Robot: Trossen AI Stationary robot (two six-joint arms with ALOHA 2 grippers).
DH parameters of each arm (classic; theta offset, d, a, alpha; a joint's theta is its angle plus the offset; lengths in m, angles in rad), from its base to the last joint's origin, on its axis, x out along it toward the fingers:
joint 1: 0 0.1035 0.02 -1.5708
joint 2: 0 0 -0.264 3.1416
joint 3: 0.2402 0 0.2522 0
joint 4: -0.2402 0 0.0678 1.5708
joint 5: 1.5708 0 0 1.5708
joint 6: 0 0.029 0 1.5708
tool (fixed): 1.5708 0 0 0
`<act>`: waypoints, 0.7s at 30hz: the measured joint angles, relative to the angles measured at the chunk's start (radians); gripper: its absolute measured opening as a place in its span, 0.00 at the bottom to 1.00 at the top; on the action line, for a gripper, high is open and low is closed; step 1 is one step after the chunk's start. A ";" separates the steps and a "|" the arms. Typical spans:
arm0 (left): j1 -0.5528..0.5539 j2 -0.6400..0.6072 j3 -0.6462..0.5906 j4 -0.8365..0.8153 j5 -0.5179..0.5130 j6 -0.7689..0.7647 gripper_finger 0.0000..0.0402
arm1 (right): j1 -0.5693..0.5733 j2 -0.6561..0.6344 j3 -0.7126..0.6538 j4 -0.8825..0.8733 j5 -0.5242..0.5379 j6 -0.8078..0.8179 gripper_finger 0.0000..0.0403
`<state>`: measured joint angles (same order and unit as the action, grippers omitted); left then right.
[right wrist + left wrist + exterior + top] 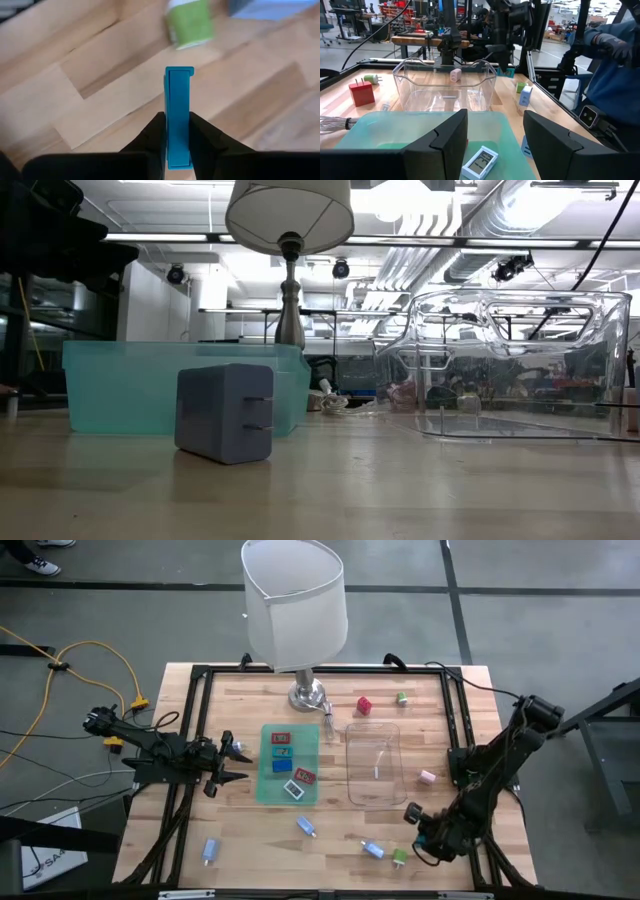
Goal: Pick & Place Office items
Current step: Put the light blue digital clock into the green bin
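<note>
A grey-blue plug adapter [224, 412] stands on the wooden table [330, 490] close to the camera, its two metal prongs pointing toward the clear plastic tray [520, 365]. Just behind the adapter sits a teal translucent container [120, 385], its long wall running level across the table. The clear tray stands well apart from the adapter, beyond the teal container's end, with rounded corners and a wavy rim. Behind the teal container rises a lamp [290, 240], its metal stem topped by a white shade. Farther behind the lamp, the room shows ceiling pipes, ducts and strip lights.
</note>
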<state>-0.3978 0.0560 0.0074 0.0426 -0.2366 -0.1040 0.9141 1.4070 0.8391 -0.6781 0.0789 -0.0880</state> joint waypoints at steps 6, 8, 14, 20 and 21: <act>0.000 0.000 0.000 0.000 0.000 0.000 0.46 | -0.069 -0.004 0.108 -0.087 -0.003 0.066 0.13; 0.000 0.000 0.000 0.000 0.000 0.000 0.46 | -0.104 -0.002 0.136 -0.083 -0.005 0.069 0.13; 0.000 0.000 0.000 0.000 0.000 0.000 0.46 | -0.263 0.017 0.214 -0.091 -0.006 0.052 0.13; 0.000 0.000 0.000 0.003 0.000 0.000 0.46 | -0.402 0.050 0.323 -0.100 -0.062 -0.012 0.13; 0.000 0.000 0.000 0.002 0.000 0.000 0.46 | -0.417 0.060 0.341 -0.100 -0.062 -0.021 0.13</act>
<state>-0.3981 0.0563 0.0074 0.0448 -0.2367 -0.1036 0.4970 1.4673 1.1799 -0.7778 0.0173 -0.1089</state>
